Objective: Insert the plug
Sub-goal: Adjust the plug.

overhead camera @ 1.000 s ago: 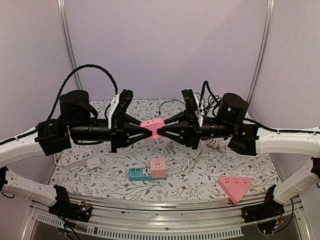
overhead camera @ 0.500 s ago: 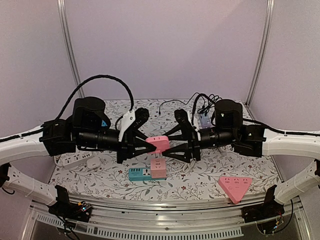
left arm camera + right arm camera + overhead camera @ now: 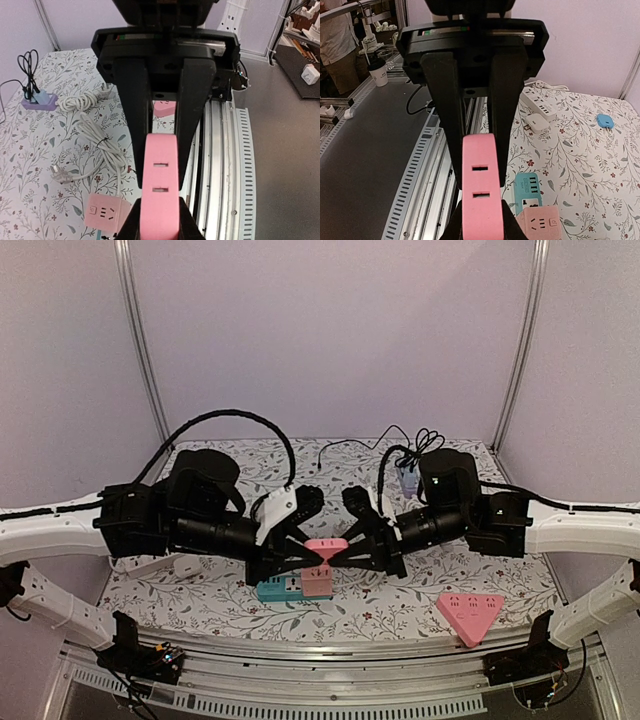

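Observation:
A pink plug [image 3: 325, 548], a rounded block with two slots on its face, hangs in the air between both arms. My left gripper [image 3: 312, 552] is shut on its left end and my right gripper [image 3: 339, 552] is shut on its right end. The left wrist view shows the plug [image 3: 160, 190] between my left gripper's [image 3: 159, 217] fingers, with the right gripper's fingers behind it. In the right wrist view the plug [image 3: 481, 190] sits in my right gripper [image 3: 481, 222]. Well below it a pink cube socket [image 3: 318, 580] stands against a teal power strip [image 3: 272, 588]. The plug's prongs are hidden.
A pink triangular socket [image 3: 470, 613] lies at the front right. A white power strip [image 3: 542, 102] and a white adapter [image 3: 536, 121] lie at the left. A coiled white cable [image 3: 95, 135] and a purple holder [image 3: 39, 102] lie further back. A slotted metal rail [image 3: 320, 675] lines the near edge.
Both arms have come down and toward the near edge together, carrying the pink plug from mid-table height to a height still well above the pink cube socket.

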Robot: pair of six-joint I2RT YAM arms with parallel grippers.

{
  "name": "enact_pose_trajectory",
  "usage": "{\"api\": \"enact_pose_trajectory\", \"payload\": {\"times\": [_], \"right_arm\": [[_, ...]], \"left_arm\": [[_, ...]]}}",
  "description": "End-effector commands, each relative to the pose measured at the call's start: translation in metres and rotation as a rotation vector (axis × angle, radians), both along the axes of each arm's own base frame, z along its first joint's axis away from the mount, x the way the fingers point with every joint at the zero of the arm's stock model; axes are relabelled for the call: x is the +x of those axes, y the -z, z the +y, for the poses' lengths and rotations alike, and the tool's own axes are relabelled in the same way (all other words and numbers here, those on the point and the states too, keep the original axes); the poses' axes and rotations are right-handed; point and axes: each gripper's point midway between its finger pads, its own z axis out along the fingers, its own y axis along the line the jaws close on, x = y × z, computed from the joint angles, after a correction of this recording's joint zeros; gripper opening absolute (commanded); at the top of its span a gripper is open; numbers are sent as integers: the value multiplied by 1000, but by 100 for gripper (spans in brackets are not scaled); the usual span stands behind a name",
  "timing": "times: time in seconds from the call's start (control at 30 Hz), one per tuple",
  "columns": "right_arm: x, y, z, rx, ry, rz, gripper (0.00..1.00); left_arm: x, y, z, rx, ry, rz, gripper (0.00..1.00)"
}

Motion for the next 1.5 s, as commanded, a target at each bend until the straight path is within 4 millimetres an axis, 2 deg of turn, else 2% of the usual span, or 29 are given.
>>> {"api": "enact_pose_trajectory", "payload": {"times": [0.0,0.03,0.1,0.13,0.17,0.2,0.37,0.57,0.67,0.73,0.87,1.07,1.27,1.47], "right_arm": [[-2,-4,-3,-8,9,7,0],[-1,-2,-3,-13,11,1,0],[1,-1,-5,-13,25,-20,0],[3,-1,-6,-15,33,-29,0],[4,-1,-6,-16,38,-37,0],[4,-1,-6,-16,38,-52,0],[14,2,-2,-22,32,-83,0],[26,12,5,-32,4,-90,0],[31,15,6,-28,-25,-92,0],[34,19,7,-32,-36,-102,0],[43,27,9,-32,-43,-118,0],[53,31,14,-25,-54,-127,0],[58,40,13,-35,-62,-118,0],[63,45,15,-43,-62,-116,0]], "left_arm": [[-3,-7,-4,-9,5,-44,0],[-2,-8,-3,-19,-3,-49,7],[3,-8,3,-39,-42,-72,45],[6,-5,7,-46,-65,-88,56],[8,-7,12,-62,-83,-106,64],[10,-5,16,-71,-97,-118,65],[17,6,29,-110,-154,-171,58],[19,27,20,-87,-107,-237,59],[22,27,18,-157,-106,-286,58],[26,26,22,-220,-120,-298,54],[30,34,27,-278,-99,-271,47],[46,54,14,-232,-82,-196,46],[62,54,24,-297,-84,-163,43],[60,62,17,-287,-27,-107,27]]}}
